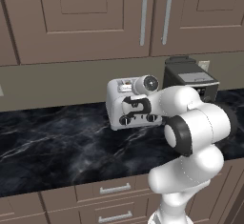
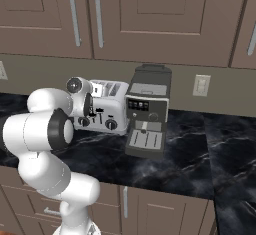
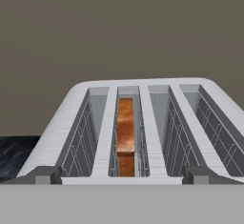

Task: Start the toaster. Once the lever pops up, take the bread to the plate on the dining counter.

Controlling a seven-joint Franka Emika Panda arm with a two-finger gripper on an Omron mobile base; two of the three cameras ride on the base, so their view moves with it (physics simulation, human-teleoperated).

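Note:
The silver-white toaster [image 1: 114, 107] stands on the black marble counter against the back wall, its two black knobs facing me. It also appears left of the coffee machine, as the toaster [image 2: 113, 105]. In the hand view I look along the toaster [image 3: 47, 142] top from its front edge. The bread [image 3: 126, 135], orange-brown, sits deep in the second slot from the left. My gripper [image 3: 123, 176] is open, level with the toaster's front top edge, with a fingertip at each side and nothing between them. The gripper [image 1: 135, 106] hangs just in front of the toaster's face. The plate and the dining counter are out of view.
A black coffee machine [image 1: 190, 77] stands right beside the toaster, also seen as the coffee machine [image 2: 147, 111]. Brown wall cabinets [image 1: 95, 13] hang above. The marble counter [image 1: 52, 142] stretches left of the toaster, with drawers below its front edge.

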